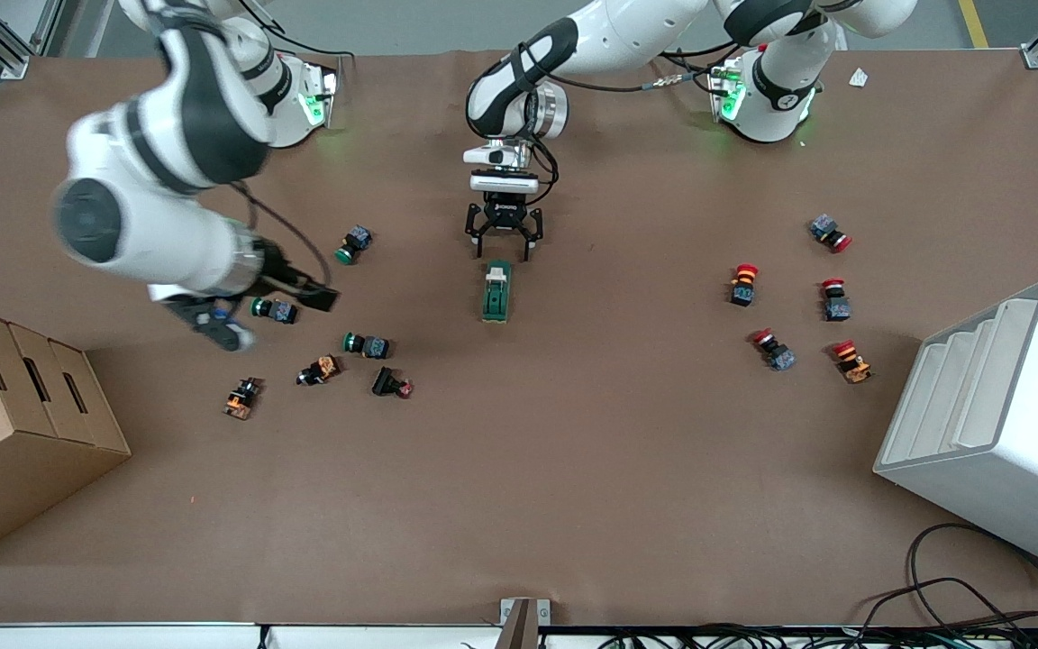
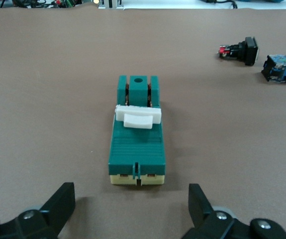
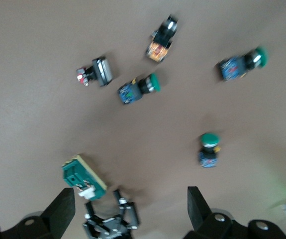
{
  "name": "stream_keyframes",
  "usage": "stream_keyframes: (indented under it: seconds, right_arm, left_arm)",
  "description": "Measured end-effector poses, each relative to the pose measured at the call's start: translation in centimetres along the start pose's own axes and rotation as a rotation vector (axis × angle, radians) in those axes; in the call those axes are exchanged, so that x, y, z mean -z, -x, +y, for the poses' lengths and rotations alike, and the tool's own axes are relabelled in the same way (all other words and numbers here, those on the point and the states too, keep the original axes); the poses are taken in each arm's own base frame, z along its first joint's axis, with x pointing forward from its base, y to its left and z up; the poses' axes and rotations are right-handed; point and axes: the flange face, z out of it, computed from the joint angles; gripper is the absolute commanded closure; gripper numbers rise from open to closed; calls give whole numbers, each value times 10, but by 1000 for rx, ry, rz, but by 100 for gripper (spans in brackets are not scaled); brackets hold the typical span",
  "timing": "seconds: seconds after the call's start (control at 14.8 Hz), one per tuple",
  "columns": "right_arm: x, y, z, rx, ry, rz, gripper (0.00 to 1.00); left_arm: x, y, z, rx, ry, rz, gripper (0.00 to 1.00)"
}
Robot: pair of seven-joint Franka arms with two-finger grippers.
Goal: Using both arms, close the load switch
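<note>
The load switch [image 1: 496,291], a dark green oblong block with a white lever [image 2: 138,115] across its top, lies at the table's middle. My left gripper [image 1: 505,239] is open and empty, low over the table just off the switch's cream-coloured end [image 2: 136,179]. In the left wrist view its fingers [image 2: 58,204] stand wide apart, clear of the switch [image 2: 136,142]. My right gripper [image 1: 217,326] is open and empty, in the air over the push buttons toward the right arm's end. The right wrist view shows the switch [image 3: 83,178] and the left gripper [image 3: 110,221] below it.
Green [image 1: 366,344], orange [image 1: 241,397] and black push buttons [image 1: 391,384] lie scattered under the right arm. Red-capped buttons [image 1: 742,284] lie toward the left arm's end. A cardboard box [image 1: 14,424] and a white rack [image 1: 997,415] stand at the table's ends.
</note>
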Motion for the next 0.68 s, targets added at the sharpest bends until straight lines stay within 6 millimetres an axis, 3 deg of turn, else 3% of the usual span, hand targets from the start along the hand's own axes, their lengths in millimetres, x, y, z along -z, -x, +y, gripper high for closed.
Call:
stream_keyframes:
  seconds: [0.34, 0.68]
  right_arm:
    - [-94, 39, -61, -81, -61, -5, 0]
    - [-173, 65, -93, -53, -49, 11, 0]
  left_arm:
    - [0, 7, 0, -25, 4, 37, 0]
    - [-1, 8, 0, -27, 4, 41, 0]
